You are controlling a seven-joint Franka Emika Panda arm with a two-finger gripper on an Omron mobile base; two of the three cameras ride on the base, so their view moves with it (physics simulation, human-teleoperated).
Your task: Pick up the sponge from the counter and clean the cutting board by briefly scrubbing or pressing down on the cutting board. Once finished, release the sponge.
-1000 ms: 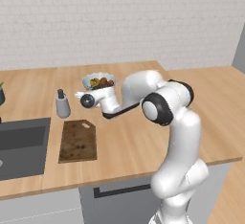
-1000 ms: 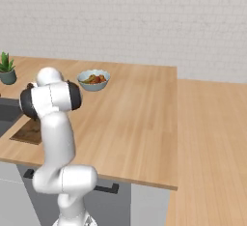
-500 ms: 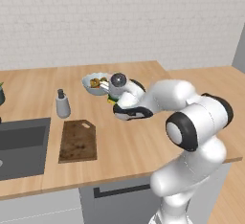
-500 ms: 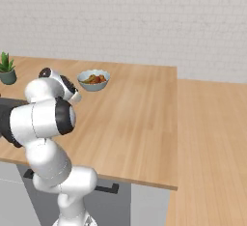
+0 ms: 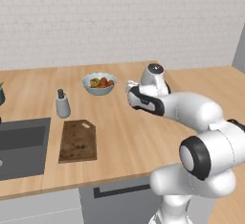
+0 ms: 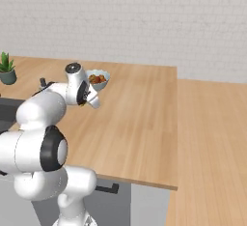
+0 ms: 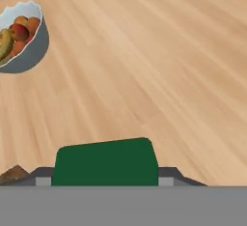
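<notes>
The sponge (image 7: 105, 162) shows its dark green top between my two finger tips at the bottom of the hand view. My gripper (image 7: 106, 176) is shut on it and holds it above the light-brown counter (image 7: 159, 65). In the left base view the gripper (image 5: 130, 88) (image 6: 91, 99) hangs over the worktop just right of the fruit bowl. The dark brown cutting board (image 5: 78, 140) lies on the counter (image 5: 124, 137) to the gripper's lower left, well apart from it, with its handle hole at the far corner.
A white bowl of fruit (image 5: 98, 83) (image 6: 98, 79) (image 7: 21, 36) stands close to the left of the hand. A small grey dispenser (image 5: 62, 104) stands behind the board. The dark sink basin (image 5: 21, 146) lies left of the board. A potted plant (image 6: 7, 69) sits far left.
The arm has swung its elbow out to the right, and the hand has moved right, from near the dispenser to the right of the bowl. Board and bowl stay put.
</notes>
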